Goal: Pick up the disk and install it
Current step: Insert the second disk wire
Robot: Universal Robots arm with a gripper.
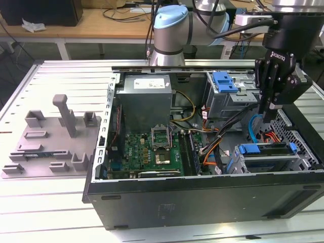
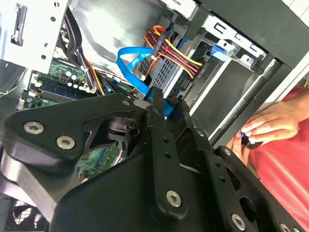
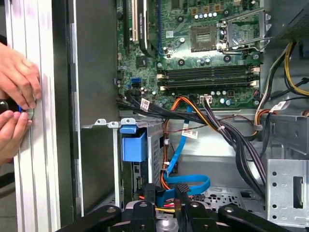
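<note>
Broadly, the risk sits inside the open case on the table: the hand hangs low over the drive cage at the exterior view's right, where the blue-framed disk seems to lie. Whether it is clamped I cannot tell. A tilted disk could jam there. The blue cable and orange wires nearby may snag. A person's fingers rest by the case wall.
</note>
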